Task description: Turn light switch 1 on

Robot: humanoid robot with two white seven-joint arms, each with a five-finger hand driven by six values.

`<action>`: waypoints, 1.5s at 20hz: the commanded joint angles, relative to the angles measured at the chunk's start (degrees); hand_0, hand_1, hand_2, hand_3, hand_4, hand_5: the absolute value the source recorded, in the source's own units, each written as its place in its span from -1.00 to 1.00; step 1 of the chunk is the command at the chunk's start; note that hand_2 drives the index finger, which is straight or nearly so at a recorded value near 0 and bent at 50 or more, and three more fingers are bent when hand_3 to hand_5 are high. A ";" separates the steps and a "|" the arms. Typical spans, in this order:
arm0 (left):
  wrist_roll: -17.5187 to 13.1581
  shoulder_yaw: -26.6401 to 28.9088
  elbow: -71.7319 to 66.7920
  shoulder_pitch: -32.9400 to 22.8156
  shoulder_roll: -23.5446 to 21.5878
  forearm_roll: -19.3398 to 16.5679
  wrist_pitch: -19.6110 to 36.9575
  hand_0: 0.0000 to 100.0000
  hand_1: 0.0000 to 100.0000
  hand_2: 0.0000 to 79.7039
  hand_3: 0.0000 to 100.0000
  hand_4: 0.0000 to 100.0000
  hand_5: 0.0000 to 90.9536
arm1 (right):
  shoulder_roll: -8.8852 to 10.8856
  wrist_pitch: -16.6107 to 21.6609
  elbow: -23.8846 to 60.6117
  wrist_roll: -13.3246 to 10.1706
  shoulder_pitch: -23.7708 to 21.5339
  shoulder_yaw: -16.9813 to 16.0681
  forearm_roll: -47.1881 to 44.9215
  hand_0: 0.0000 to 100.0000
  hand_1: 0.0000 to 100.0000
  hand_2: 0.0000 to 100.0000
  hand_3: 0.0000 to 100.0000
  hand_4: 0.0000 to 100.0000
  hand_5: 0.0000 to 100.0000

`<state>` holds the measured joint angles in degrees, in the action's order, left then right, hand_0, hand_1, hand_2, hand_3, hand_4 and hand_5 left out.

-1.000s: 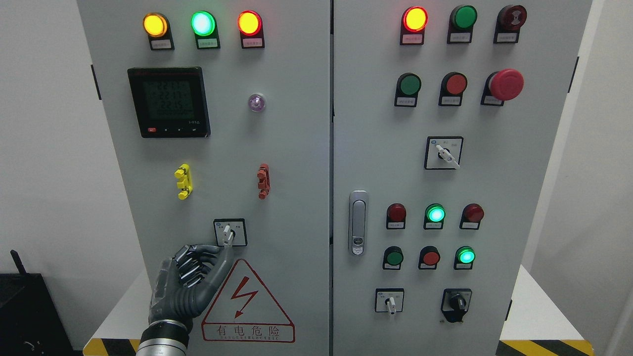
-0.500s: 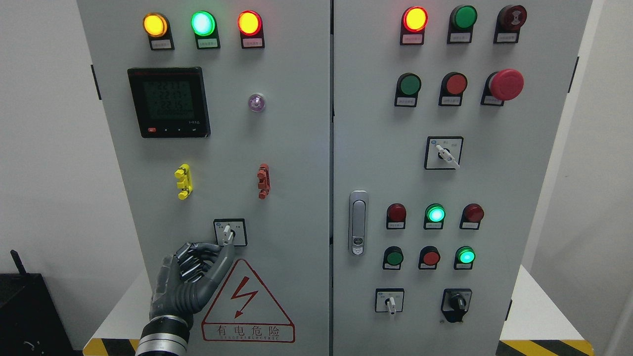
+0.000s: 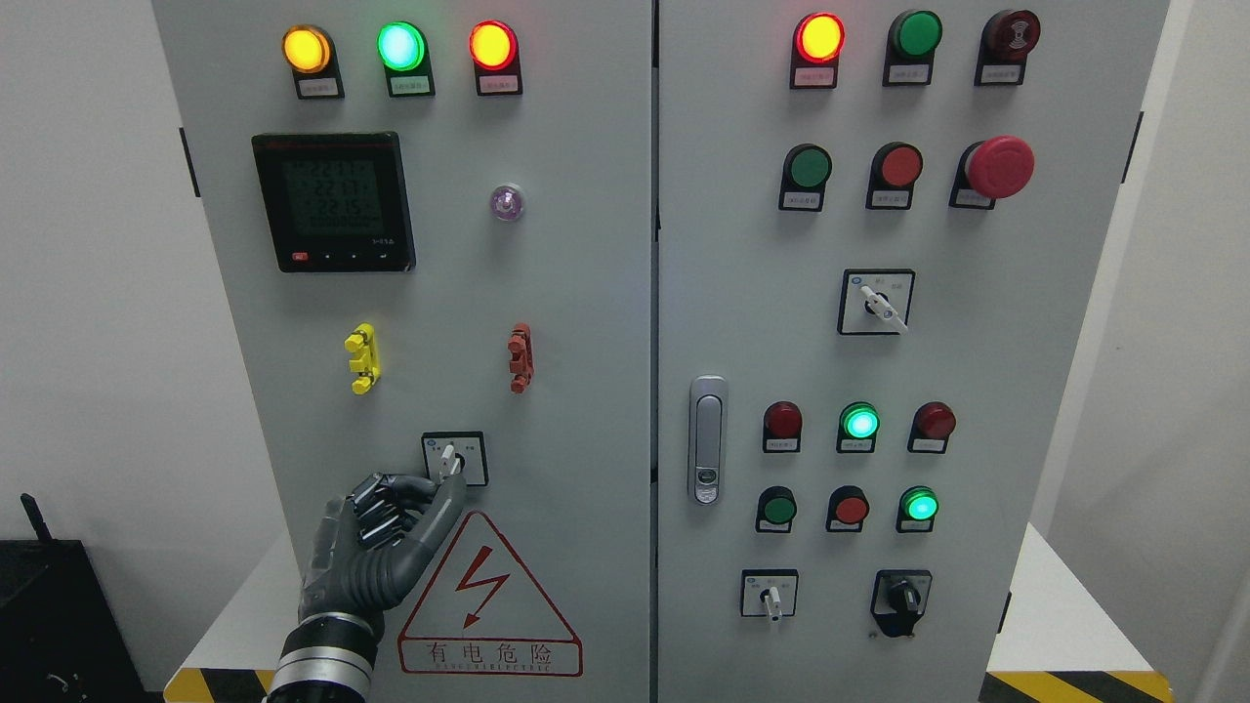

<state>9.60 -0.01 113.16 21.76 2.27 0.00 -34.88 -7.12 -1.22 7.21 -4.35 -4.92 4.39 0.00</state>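
Note:
The small rotary switch (image 3: 454,459), a white lever on a black-framed square plate, sits low on the left cabinet door (image 3: 586,293); its lever points down and slightly left. My left hand (image 3: 441,485) comes up from the lower left, just under that switch. Its fingers are curled, and the thumb stretches up to the lever's lower end. The thumb tip and the index fingertip flank the lever's tip, touching or nearly touching it; a firm pinch does not show. The right arm is out of view.
A red warning triangle (image 3: 488,600) is just right of the hand. Yellow (image 3: 362,357) and red (image 3: 520,357) clips stick out above the switch, under a meter (image 3: 333,201) and lit lamps. The right door has a latch handle (image 3: 707,439), buttons, lamps and several selector switches.
My left hand has barely moved, the thumb tip staying at the lever's lower end. The lever has not turned.

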 commanded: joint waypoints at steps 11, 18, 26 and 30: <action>0.15 -1.22 0.04 0.30 0.19 -2.90 -0.46 -0.73 0.38 0.42 0.52 0.72 0.77 | 0.00 -0.01 0.00 0.04 0.00 0.00 -1.41 -1.00 -1.00 -1.00 -1.00 -1.00 -1.00; 0.42 -1.66 -0.05 0.83 0.63 -2.81 -2.13 -0.71 0.37 0.43 0.53 0.72 0.77 | 0.00 -0.01 0.00 0.04 0.00 0.00 -1.41 -1.00 -1.00 -1.00 -1.00 -1.00 -1.00; 0.51 -1.93 -0.31 1.10 1.25 -2.72 -2.30 -0.70 0.37 0.43 0.54 0.72 0.78 | 0.00 -0.01 0.00 0.04 0.00 0.00 -1.41 -1.00 -1.00 -1.00 -1.00 -1.00 -1.00; 0.51 -2.01 -0.66 1.62 1.33 -2.72 -2.39 -0.69 0.37 0.43 0.54 0.72 0.78 | 0.00 -0.01 0.00 0.04 0.00 0.00 -1.41 -1.00 -1.00 -1.00 -1.00 -1.00 -1.00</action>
<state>10.08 -0.27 112.96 22.92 3.14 -2.71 -37.20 -7.12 -1.22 7.21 -4.35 -4.92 4.39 0.00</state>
